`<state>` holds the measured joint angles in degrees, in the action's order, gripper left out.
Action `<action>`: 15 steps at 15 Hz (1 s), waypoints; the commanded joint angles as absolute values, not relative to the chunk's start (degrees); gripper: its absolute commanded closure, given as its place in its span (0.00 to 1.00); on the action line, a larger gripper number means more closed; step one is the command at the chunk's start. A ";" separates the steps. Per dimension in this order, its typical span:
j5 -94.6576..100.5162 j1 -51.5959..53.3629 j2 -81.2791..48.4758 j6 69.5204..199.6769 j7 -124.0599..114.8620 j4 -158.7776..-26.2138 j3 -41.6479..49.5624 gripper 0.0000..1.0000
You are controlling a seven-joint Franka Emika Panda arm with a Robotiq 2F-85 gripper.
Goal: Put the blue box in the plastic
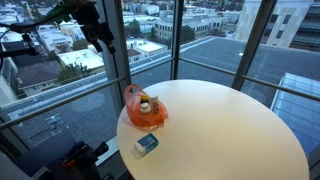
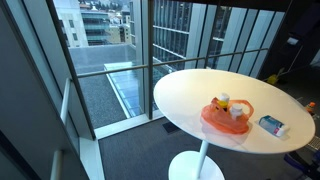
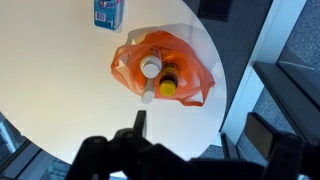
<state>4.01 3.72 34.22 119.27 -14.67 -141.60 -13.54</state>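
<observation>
The orange plastic bag lies open on the round white table near its edge. It contains two upright bottles: one white-capped, one yellow-capped. The blue box lies flat on the table just beside the bag, outside it. The gripper hangs well above the table, nothing visible in it; it is fully open.

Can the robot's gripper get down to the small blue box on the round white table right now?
Probably yes. The small blue box lies in the open on the round white table, apart from the orange plastic bag, and the gripper hangs above with nothing between.
</observation>
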 commanded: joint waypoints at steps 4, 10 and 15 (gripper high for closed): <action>2.00 2.34 25.59 121.13 -10.90 -140.73 -5.87 0.00; 1.65 0.74 19.40 128.39 -6.99 -144.39 -1.10 0.00; -2.20 -0.58 12.90 136.10 -2.09 -146.53 2.84 0.00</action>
